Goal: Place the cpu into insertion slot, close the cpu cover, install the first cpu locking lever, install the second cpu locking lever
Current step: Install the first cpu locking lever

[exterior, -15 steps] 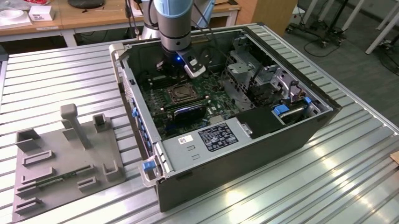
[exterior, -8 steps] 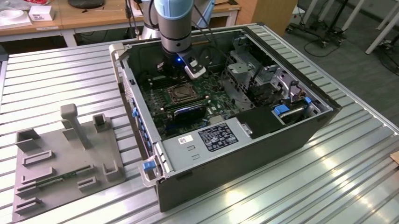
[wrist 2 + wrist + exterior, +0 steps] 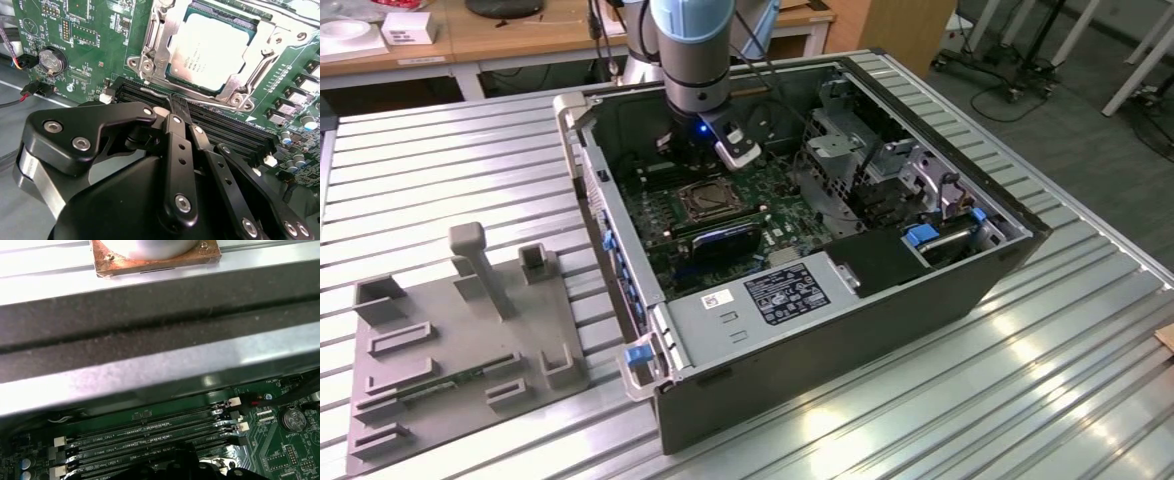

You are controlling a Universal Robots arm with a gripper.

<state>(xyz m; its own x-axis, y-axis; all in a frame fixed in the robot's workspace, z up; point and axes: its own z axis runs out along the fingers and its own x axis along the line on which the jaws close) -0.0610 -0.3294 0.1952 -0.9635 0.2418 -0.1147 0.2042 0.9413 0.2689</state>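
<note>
The cpu point(image 3: 215, 47) lies flat in the insertion slot point(image 3: 704, 200), its pale silver face showing through the window of the cpu cover point(image 3: 155, 45). That silvery frame is down over the chip. A thin metal locking lever point(image 3: 150, 91) runs along the socket edge nearest my fingers. My gripper point(image 3: 179, 106) is shut, its two black fingers pressed together, with the tips just over that lever and the first memory slot. In the exterior view the gripper point(image 3: 707, 158) hangs inside the open computer case, just behind the socket.
Long black memory slots point(image 3: 225, 130) lie between gripper and socket. A coin battery point(image 3: 52, 60) and cables sit to one side. The case walls point(image 3: 607, 215) and drive cage point(image 3: 854, 160) hem in the board. A grey fixture plate point(image 3: 454, 350) lies on the table at the exterior view's left.
</note>
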